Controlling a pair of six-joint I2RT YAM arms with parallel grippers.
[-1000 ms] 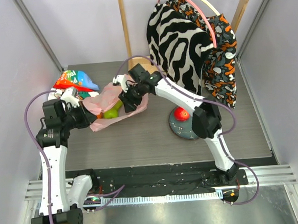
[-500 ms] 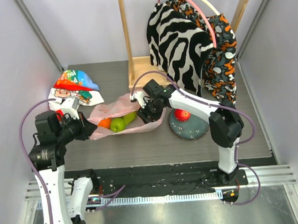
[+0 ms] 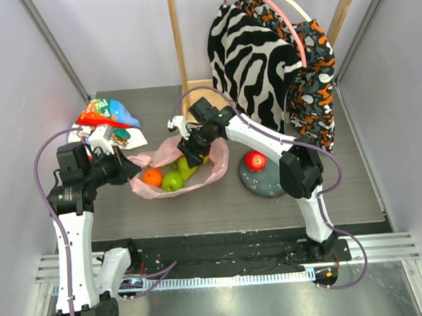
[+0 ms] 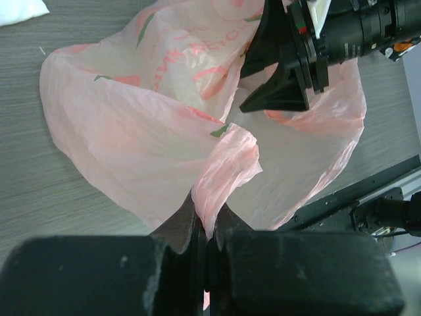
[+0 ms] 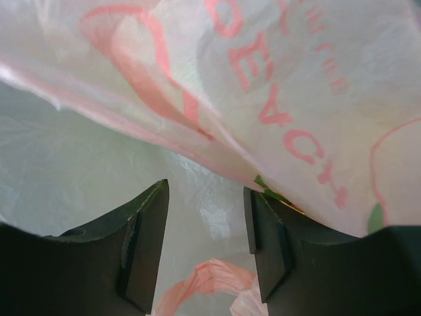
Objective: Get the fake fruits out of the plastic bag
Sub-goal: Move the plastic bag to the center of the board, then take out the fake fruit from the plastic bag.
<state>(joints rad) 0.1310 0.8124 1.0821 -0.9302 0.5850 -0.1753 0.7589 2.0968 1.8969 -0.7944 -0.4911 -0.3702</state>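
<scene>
Left gripper [image 4: 205, 220] clamps plastic bag [image 4: 118, 125] rim; right gripper [image 5: 205, 197] half-spread in the mouth, probably empty. Next: clamp green apple [image 3: 172, 180], lift.

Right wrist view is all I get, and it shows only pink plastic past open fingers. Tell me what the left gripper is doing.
Observer: The left gripper is shut on a gathered fold at the rim of the plastic bag.
Operator: Name the fruit inside.
Observer: An orange, a green apple and a green pear show through the open mouth.
Operator: Say where my gripper stands.
Observer: The right gripper is at the bag's far side, just above the green pear.
</scene>
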